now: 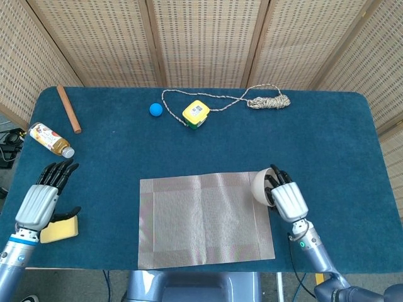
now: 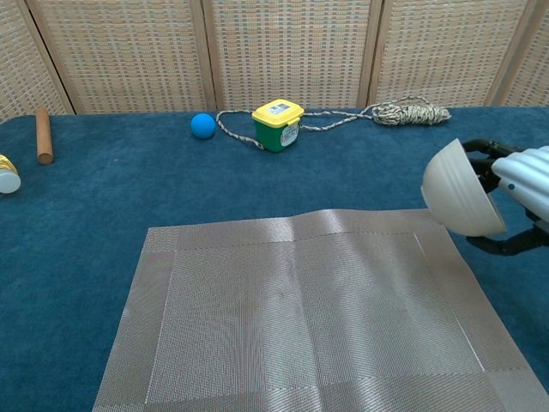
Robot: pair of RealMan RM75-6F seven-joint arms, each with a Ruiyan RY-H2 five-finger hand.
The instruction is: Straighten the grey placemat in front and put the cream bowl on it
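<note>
Setting: bench against a woven-panel screen.
The bench (image 1: 126,145) carries a dark blue, felt-like covering with rounded far corners. Behind it stands a folding screen (image 1: 201,38) of pale woven cane panels set in light wooden frames, the panels angled around the far edge and both sides. Lighting is even and diffuse, with no hard shadows. At the left edge of the head view, dark cables (image 1: 7,141) lie on a grey floor. A yellow floor marking (image 1: 321,284) shows below the near edge.
</note>
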